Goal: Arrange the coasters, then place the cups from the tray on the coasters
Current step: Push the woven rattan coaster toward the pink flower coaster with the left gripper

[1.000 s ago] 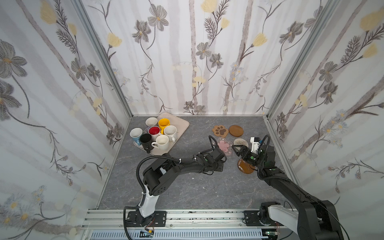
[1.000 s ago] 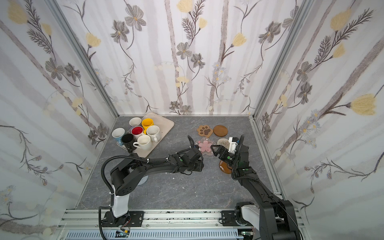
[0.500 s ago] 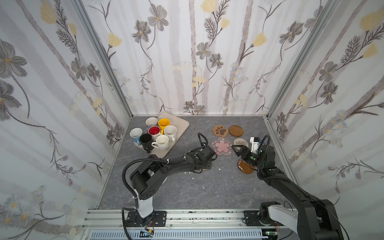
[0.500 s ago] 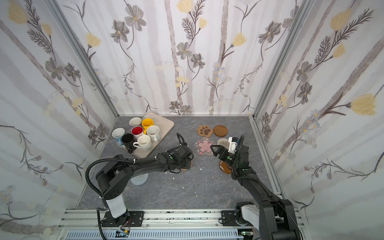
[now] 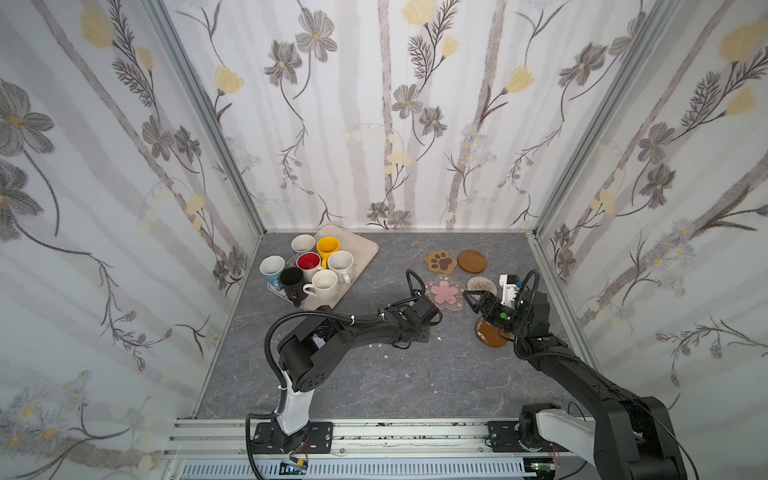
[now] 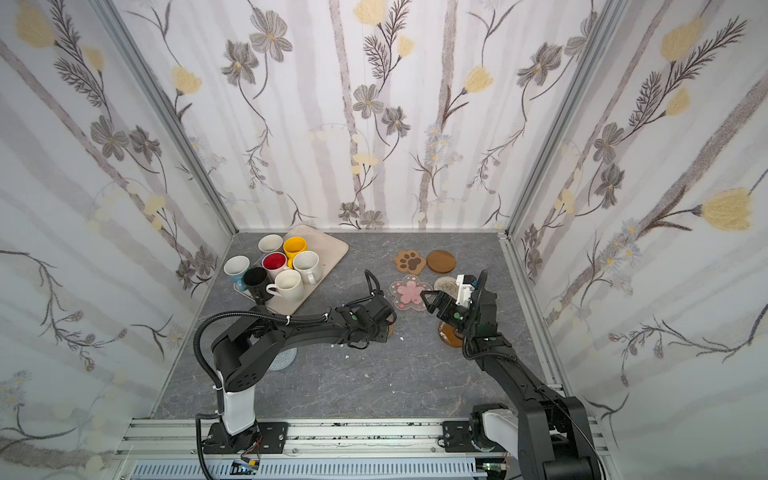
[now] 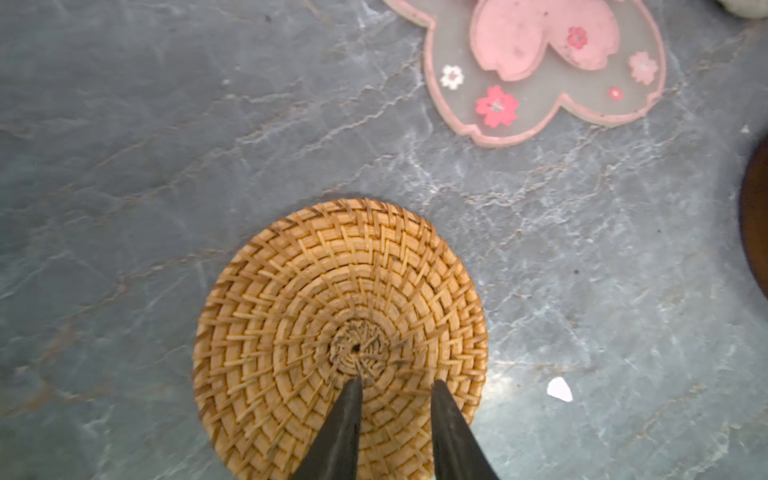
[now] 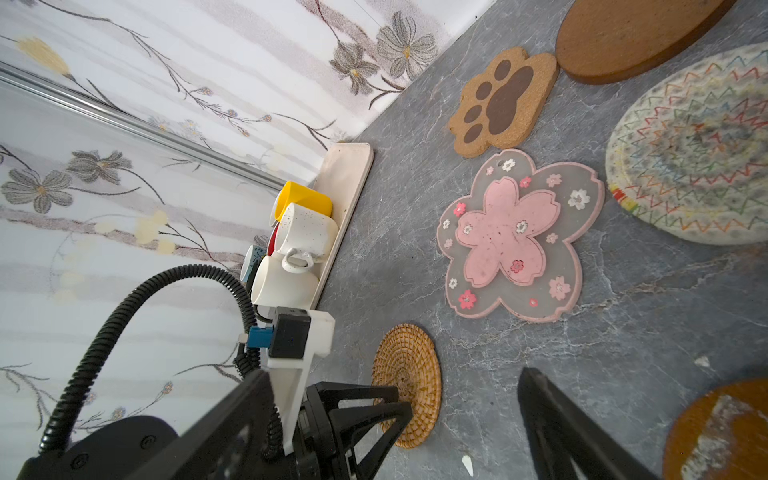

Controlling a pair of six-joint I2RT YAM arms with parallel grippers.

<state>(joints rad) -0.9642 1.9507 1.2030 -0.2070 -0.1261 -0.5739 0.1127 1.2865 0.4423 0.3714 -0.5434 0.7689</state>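
Low over the rattan coaster (image 7: pixel 332 291), the left gripper (image 7: pixel 397 382): fingers a little apart, nothing clamped, tips at the weave near its hub. Touching or just above, cannot tell. Flat on the table (image 5: pixel 374 374), that coaster, on the near side of the pink blossom coaster (image 5: pixel 445 291) and apart from it.

Wide apart and empty, the right gripper (image 5: pixel 473 301), above the table between the blossom and a brown round coaster (image 5: pixel 490 334) half hidden under its arm.

Farther back, side by side, a paw coaster (image 5: pixel 440 261) and a second brown round (image 5: pixel 472 261). Beside the blossom, a beige woven coaster (image 8: pixel 698 158), partly covered in both top views. Under the left arm, a grey-blue coaster (image 6: pixel 284 359).

At the back left, the tray (image 5: pixel 361 245), with all seven cups (image 5: pixel 324 282) crowded at its near end.
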